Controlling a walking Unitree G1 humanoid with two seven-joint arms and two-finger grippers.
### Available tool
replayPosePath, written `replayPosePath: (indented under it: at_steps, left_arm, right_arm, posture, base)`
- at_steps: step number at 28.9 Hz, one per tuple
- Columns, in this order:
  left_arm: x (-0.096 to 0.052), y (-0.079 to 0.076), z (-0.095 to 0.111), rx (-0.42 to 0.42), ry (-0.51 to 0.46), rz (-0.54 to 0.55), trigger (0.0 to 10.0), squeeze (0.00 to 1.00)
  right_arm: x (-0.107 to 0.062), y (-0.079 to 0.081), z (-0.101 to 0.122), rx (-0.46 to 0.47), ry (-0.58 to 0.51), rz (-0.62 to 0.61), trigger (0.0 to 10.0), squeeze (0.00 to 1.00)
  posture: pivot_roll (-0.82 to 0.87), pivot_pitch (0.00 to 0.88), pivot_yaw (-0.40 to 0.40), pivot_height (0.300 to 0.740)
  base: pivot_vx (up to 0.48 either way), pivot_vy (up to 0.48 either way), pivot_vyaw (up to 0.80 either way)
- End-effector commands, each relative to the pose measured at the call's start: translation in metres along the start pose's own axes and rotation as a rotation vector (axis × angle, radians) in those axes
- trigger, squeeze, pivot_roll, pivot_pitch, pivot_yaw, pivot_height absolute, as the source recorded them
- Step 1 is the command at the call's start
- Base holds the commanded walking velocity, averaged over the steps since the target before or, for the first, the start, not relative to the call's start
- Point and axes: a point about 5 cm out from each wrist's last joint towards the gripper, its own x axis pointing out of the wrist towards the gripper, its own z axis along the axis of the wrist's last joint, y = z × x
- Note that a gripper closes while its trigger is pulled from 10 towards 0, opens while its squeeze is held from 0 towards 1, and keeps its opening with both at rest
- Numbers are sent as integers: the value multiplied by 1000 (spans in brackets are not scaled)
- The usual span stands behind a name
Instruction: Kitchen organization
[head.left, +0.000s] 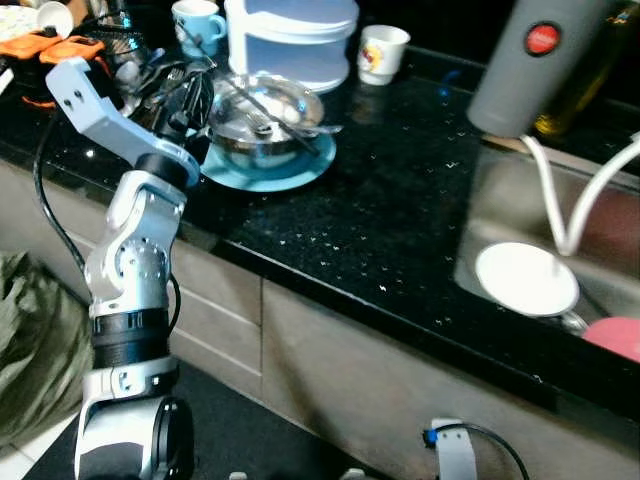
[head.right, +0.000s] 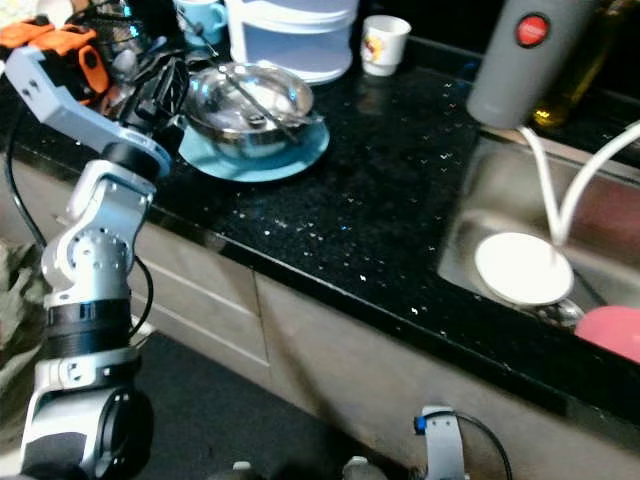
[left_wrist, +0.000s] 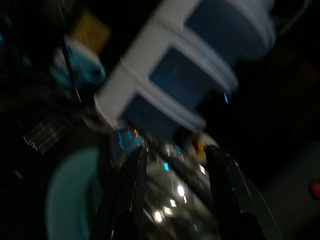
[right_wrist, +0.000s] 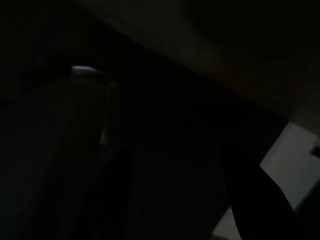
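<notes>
- The left gripper (head.left: 195, 100) reaches over the black speckled stone counter (head.left: 400, 230), its 2 black fingers spread apart and grasping nothing; in the left wrist view the fingers (left_wrist: 132, 185) frame shiny metal between them.
- The likely task thing, a shiny round steel bowl (head.left: 268, 115) holding a few steel utensils (head.left: 275, 115), sits on a round teal plate (head.left: 290, 172) at about 11 o'clock on the counter.
- The relation that matters: the bowl lies just beside the left gripper, toward 3 o'clock from its fingertips, with the near rim almost touching them. Whether they actually touch cannot be told.
- The utensils' long axes run roughly from 10 o'clock to 4 o'clock across the bowl.
- The left arm is plainly the nearer one. The right arm hangs idle below counter level; the right wrist view is too dark to tell how its fingers stand.
- Behind the bowl stand a white and pale blue stacked plastic container (head.left: 292, 35), a blue mug (head.left: 198, 22) and a small white cup with a cartoon print (head.left: 382, 52).
- At 3 o'clock a steel sink (head.left: 500, 190) holds a round white plate (head.left: 527, 280).
- A grey cylinder with a red round mark (head.left: 530, 60) stands at 1 o'clock; no writing or brand is readable anywhere.
</notes>
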Motion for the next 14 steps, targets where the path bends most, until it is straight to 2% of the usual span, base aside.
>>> replayPosePath:
  at_steps: [1,2,4,5,6,7,8,9,11,14]
  left_arm:
    - [0,-4,-8,-47,37,-12,10000,0]
    - [0,-4,-8,-47,37,-12,10000,0]
    - [-2,-8,-18,-116,101,-48,10000,0]
    - [-2,-8,-18,-116,101,-48,10000,0]
    - [-4,-20,-28,-168,168,-123,10000,0]
    - [-4,-20,-28,-168,168,-123,10000,0]
    - [-8,-37,-31,-224,201,-226,10000,0]
    - [-8,-37,-31,-224,201,-226,10000,0]
    - [-10,-49,-32,-249,211,-290,10000,0]
    - [-11,-57,-32,-281,213,-318,10000,0]
  right_arm:
    - [-1,-5,-7,-36,41,-20,10000,0]
    - [-1,-5,-7,-36,41,-20,10000,0]
    - [-1,-6,-8,-79,65,-20,10000,0]
    - [-1,-6,-8,-79,65,-20,10000,0]
    - [-1,-7,-8,-94,70,-20,10000,0]
    - [-1,-7,-8,-94,70,-20,10000,0]
    - [-1,-7,-8,-98,70,-20,10000,0]
    - [-1,-7,-8,-98,70,-20,10000,0]
    - [-1,-7,-9,-102,71,-20,10000,0]
    - [-1,-8,-9,-106,74,-19,10000,0]
  posture:
    - [61,155,-31,740]
    - [61,155,-31,740]
    - [62,154,-32,740]
    - [62,154,-32,740]
    - [61,154,-33,740]
    - [61,154,-33,740]
    - [60,154,-33,740]
    - [60,154,-33,740]
    - [61,154,-35,740]
    - [61,156,-35,740]
  base:
    - [0,0,0]
    - [0,0,0]
    - [0,0,0]
    - [0,0,0]
    - [0,0,0]
    - [0,0,0]
    - [0,0,0]
    - [0,0,0]
    - [0,0,0]
    - [0,0,0]
